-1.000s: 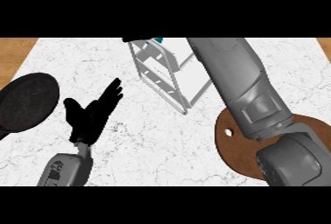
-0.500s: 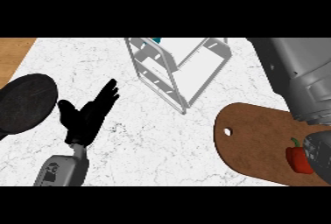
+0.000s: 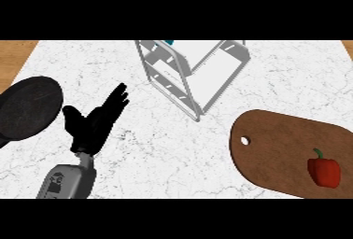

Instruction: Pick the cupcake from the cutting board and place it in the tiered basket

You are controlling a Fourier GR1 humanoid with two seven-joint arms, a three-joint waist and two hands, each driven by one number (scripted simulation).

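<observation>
At nine o'clock, a dark round pan [image 3: 29, 109] lying on the white marble table [image 3: 138, 154], partly cut off by the left edge. Just beside it, toward seven o'clock, the left hand [image 3: 93, 122], black, fingers [image 3: 117, 95] straight and close together, pointing up toward one o'clock, holding nothing; thumb stuck out toward the pan. Below it, the grey forearm [image 3: 67, 181] coming in from the lower edge. At twelve o'clock, a wire tiered basket [image 3: 193, 70] with grey shelves, well apart from the hand, reaching to the upper edge; a small teal bit [image 3: 168, 42] showing at its top, too little of it visible to tell what it is. At four o'clock, a brown cutting board [image 3: 283, 144] with a small hole near its left end, running off the right and lower edges. On the board's right part, a red bell pepper [image 3: 325, 171] with a green stem, lying flat. Cupcake not to be made out anywhere, neither on the board nor plainly in the basket. Strips of wooden surface [image 3: 17, 49] at the upper corners beyond the marble.
</observation>
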